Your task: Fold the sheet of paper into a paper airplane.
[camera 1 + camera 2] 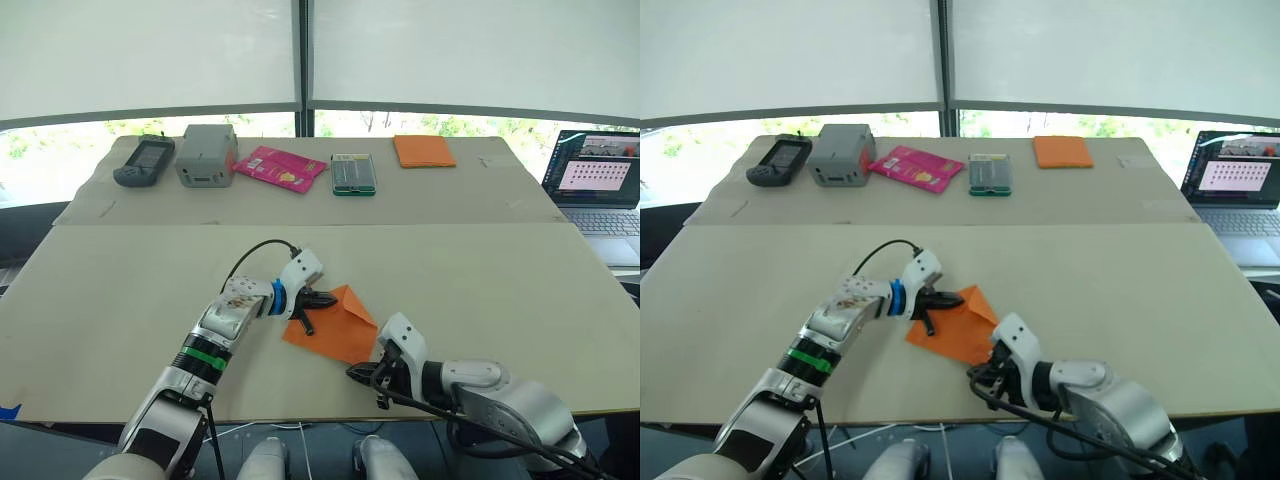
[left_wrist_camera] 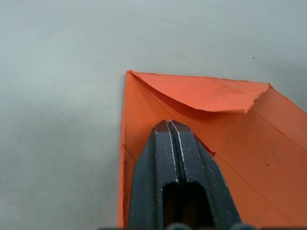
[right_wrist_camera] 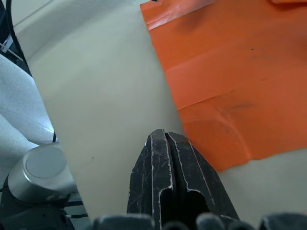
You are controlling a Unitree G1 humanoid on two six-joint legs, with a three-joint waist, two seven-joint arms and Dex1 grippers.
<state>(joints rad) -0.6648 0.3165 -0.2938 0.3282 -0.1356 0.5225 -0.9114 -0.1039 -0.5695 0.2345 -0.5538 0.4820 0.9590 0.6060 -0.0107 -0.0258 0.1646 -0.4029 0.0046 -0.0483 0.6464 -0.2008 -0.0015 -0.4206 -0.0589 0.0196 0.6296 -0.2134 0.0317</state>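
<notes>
The sheet of paper (image 1: 335, 325) is seen on the near part of the pale, matte table (image 1: 480, 290), close to the middle, lying flat between the two arms. It is thin, bright orange and roughly kite-shaped, with straight creases across it.

The left gripper (image 1: 312, 304) is placed over the left edge of the sheet, and its two black fingers are pressed together with no gap. In the left wrist view the closed fingertips (image 2: 169, 132) are shown resting on top of the paper, and the far corner is seen folded over into a curved, slightly lifted flap with a rough edge; this flap is also visible from the head camera.

The right gripper (image 1: 362, 372) is held at the near right corner of the sheet. In the right wrist view its scratched black fingers (image 3: 165, 143) are also closed together, over the bare table just beside the paper's edge.

On the far side a grey handheld device (image 1: 145, 160), a grey box (image 1: 207, 155), a glossy pink packet (image 1: 280, 167), a green-edged case (image 1: 353, 174) and an orange pad (image 1: 424, 150) are lined up. An open laptop (image 1: 598, 185) is seen at the far right.
</notes>
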